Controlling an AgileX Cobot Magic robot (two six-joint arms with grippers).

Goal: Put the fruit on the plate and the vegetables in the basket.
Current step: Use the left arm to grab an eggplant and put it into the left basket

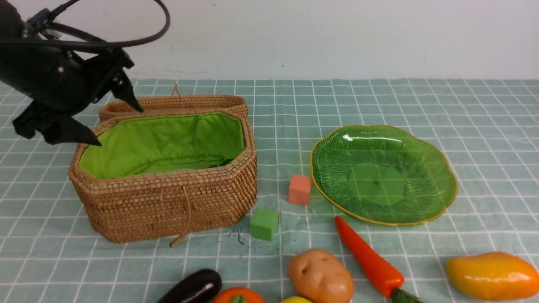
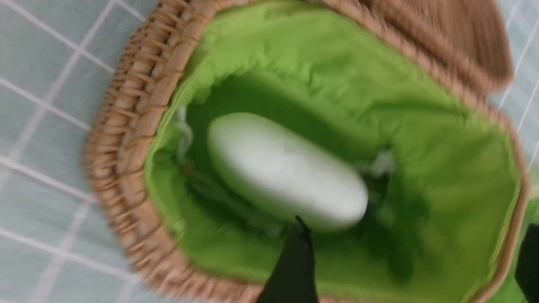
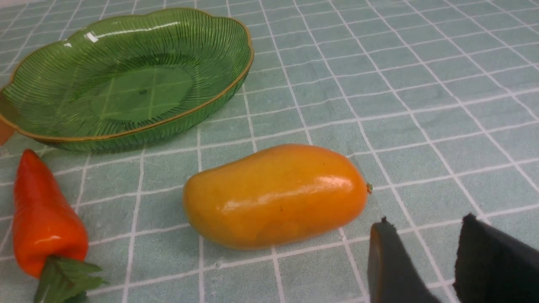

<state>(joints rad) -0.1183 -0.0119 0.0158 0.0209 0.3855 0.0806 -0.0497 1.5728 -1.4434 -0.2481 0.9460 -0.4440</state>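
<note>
You've got the wicker basket (image 1: 168, 198), green lining, at the left of the bench (image 1: 484, 126) w/ lid (image 1: 177, 103) flipped back behind it and the white radish (image 2: 286, 168) lying on its side inside. The ribbed green plate (image 1: 379, 168) w/ gold rim sits flat to its right. Near edge, L to R: purple eggplant (image 1: 193, 288), persimmon (image 1: 238, 296), lemon (image 1: 296, 299), tan potato (image 1: 320, 275), orange carrot (image 1: 368, 261) w/ tip just beside the plate's rim, mango (image 1: 492, 275) well apart at far right.

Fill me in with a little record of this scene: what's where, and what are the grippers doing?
Basket: lid open, white radish inside
Plate: nothing on it
On the cloth: eggplant, persimmon, lemon, potato, carrot, mango
Left gripper: open, over the basket's left end
Right gripper: open, empty, beside the mango
</note>
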